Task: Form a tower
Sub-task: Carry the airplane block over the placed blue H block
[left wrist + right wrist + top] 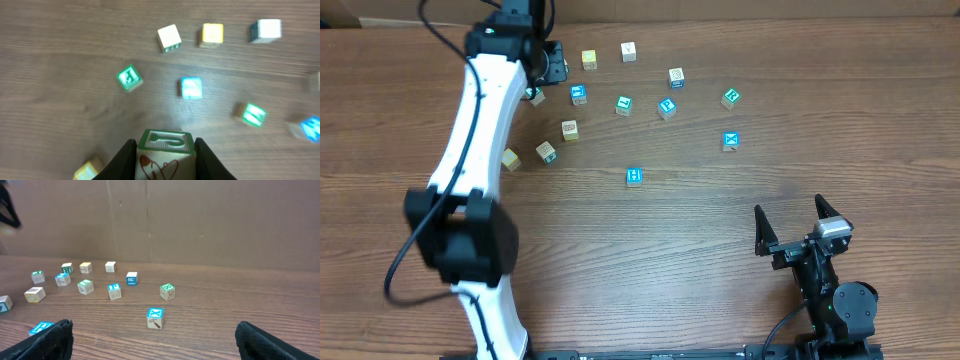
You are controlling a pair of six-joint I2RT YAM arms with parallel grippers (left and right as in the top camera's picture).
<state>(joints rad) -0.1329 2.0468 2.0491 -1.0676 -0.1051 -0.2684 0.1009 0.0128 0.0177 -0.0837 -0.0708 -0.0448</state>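
Note:
My left gripper [165,141] is shut on a cream cube [164,159] with a green top face and a red drawing on its side. In the overhead view this gripper [535,92] is at the far left of the table, among the scattered cubes. A blue-faced cube with a white X mark [730,141] stands alone on the wood right of centre; the right wrist view shows a hammer on the side of this cube [155,317]. My right gripper [788,208] is open and empty near the front right, well short of it. The tower is not in view; every cube lies singly.
Loose cubes spread across the far half of the table: a blue one [634,176] nearest the middle, a green one [730,97], a teal one [623,105], a yellow one [588,60], cream ones [547,151]. A cardboard wall [200,220] stands behind the table.

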